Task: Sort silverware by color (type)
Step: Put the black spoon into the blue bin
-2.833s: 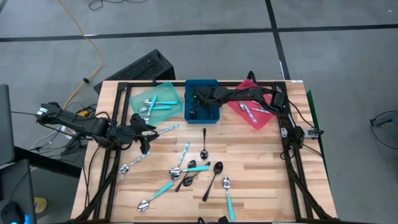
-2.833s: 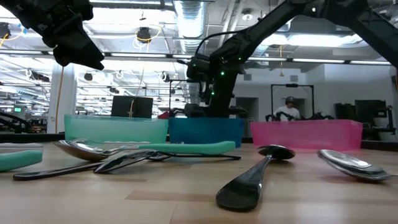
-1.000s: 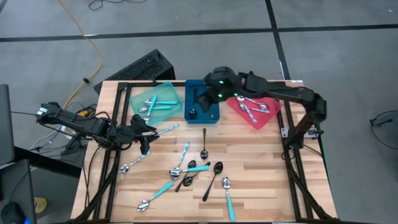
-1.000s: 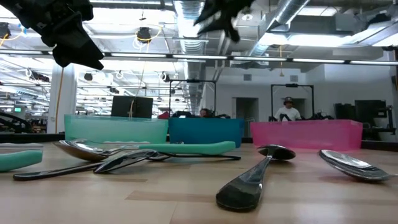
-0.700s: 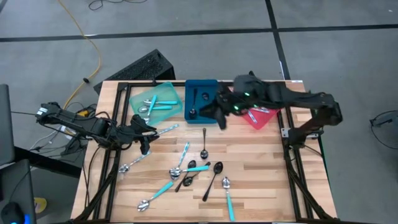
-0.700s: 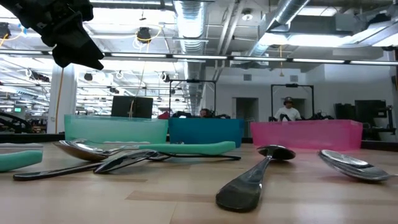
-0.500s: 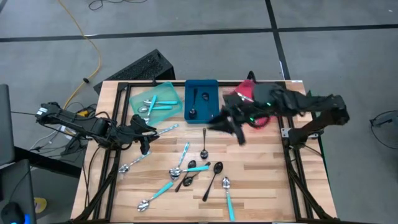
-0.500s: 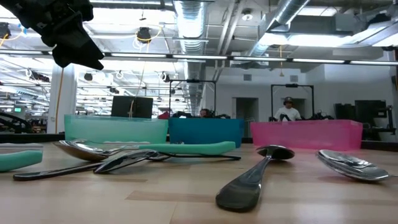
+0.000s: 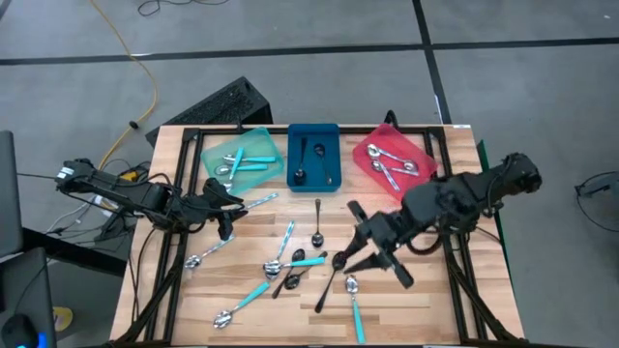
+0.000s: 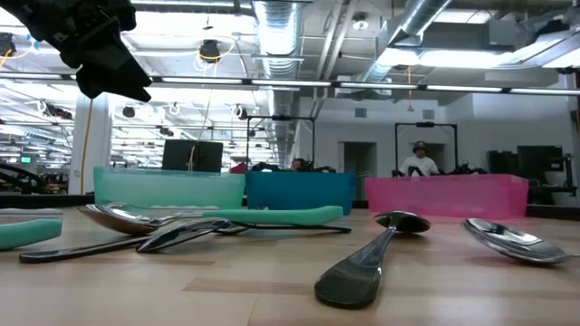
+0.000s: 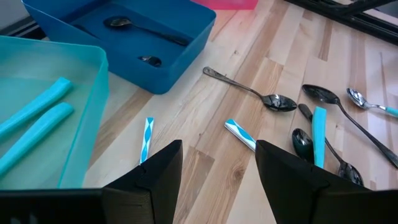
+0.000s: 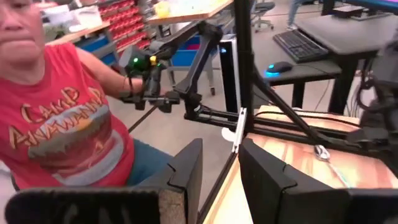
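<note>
Left gripper [image 9: 225, 215] hangs over the table's left side, fingers spread with nothing between them; a spoon with a white-and-teal patterned handle lies just beside it. Along the far edge, left to right: teal tray [image 9: 215, 155] holding teal-handled spoons, blue tray [image 9: 334, 135] holding black spoons [image 9: 301, 164], red tray [image 9: 365, 166] holding silver spoons [image 9: 390, 166]. Loose silverware lies scattered mid-table: a black spoon [image 9: 317, 222] lies lengthwise near the blue tray, and another black spoon [image 9: 331, 277] lies amid mixed pieces nearer the front edge. Right gripper [image 9: 372, 249] sits above the table's right-centre, just right of that cluster, fingers spread and holding nothing. In the right wrist view a person in a red shirt [image 12: 59, 134] stands beyond the table.
</note>
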Motion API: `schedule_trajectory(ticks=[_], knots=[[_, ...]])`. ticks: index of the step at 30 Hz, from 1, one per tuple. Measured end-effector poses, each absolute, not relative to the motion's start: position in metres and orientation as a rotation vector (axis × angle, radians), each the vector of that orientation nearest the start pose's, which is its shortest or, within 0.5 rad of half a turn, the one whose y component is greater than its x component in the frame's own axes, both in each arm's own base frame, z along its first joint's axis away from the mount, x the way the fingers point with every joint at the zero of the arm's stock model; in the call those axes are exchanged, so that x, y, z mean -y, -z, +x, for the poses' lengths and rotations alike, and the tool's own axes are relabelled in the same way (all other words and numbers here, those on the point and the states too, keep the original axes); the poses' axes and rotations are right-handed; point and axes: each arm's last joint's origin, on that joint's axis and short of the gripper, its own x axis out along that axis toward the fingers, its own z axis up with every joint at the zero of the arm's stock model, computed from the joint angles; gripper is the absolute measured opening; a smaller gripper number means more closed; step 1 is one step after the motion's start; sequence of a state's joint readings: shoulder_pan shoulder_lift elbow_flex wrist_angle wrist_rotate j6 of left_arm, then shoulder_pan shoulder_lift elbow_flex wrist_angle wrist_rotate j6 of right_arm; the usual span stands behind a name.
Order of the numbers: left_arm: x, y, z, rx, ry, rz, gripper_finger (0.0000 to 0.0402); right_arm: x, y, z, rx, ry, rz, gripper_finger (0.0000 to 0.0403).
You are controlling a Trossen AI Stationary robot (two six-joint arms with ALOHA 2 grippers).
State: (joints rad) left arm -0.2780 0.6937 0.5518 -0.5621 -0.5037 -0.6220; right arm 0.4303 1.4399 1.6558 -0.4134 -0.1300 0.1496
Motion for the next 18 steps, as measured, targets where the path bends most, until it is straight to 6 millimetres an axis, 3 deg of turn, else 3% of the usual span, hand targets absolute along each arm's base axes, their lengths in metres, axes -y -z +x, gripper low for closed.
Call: schedule_trajectory(ticks=[8, 18], knots=[[0.025, -0.237, 0.138, -0.554, -0.409, -0.338, 0.0187, -0.162, -0.428, 0.299, -0.332, -0.579, 0.082, 0.0128], [0.025, -0.237, 0.137, -0.552, -0.413, -0.347, 0.0187, -0.166, -0.412, 0.310, -0.394, -0.475, 0.059, 0.0128]])
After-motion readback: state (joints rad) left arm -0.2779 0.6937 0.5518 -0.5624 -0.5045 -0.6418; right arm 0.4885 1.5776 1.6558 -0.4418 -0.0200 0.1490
